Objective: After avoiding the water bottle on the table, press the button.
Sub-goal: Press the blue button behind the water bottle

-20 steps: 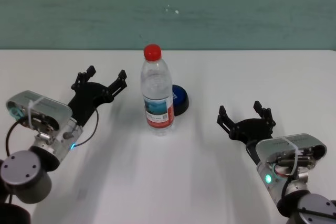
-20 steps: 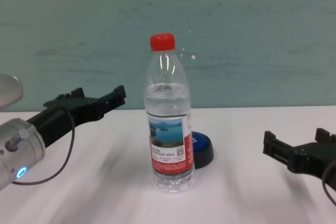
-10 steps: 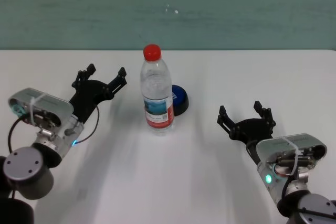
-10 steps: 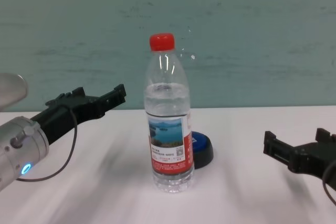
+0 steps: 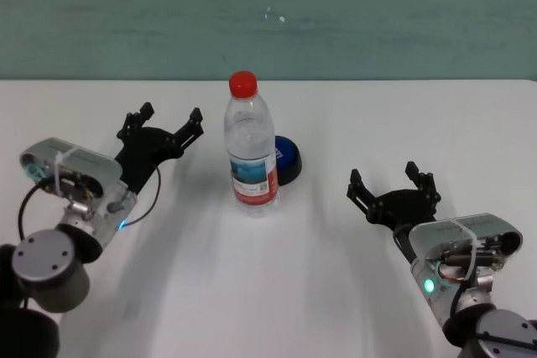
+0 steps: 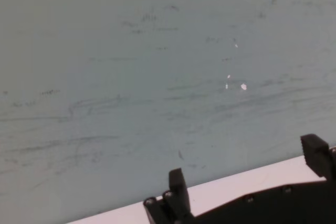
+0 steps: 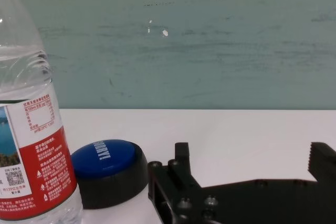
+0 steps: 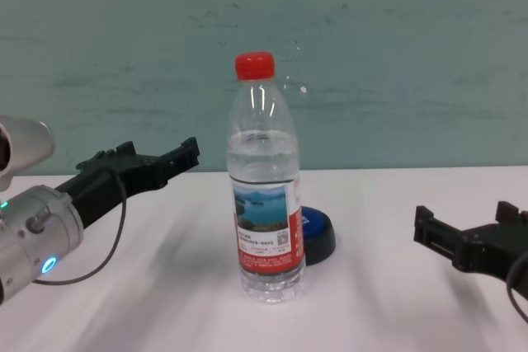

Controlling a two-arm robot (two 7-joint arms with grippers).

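The water bottle [image 5: 250, 148] [image 8: 266, 204] stands upright mid-table, clear with a red cap and a lake label. Just behind it to the right sits the button [image 5: 288, 159] [image 8: 318, 232], blue dome on a black ring, partly hidden by the bottle. My left gripper [image 5: 171, 115] [image 8: 157, 158] hovers open to the left of the bottle, apart from it, its fingers pointing toward the back wall. My right gripper [image 5: 390, 175] [image 8: 466, 220] is open and empty, right of the button and nearer to me. The right wrist view shows the bottle [image 7: 31, 145] and the button [image 7: 107, 166] beyond its open fingers.
The white table [image 5: 252, 291] ends at a teal wall behind. The left wrist view shows its own open gripper [image 6: 245, 169], the table's far edge and the wall only. Bare tabletop lies between the right gripper and the button.
My left arm has shifted a little to the right and forward, its gripper still open. The bottle, the button and the right arm have not moved.
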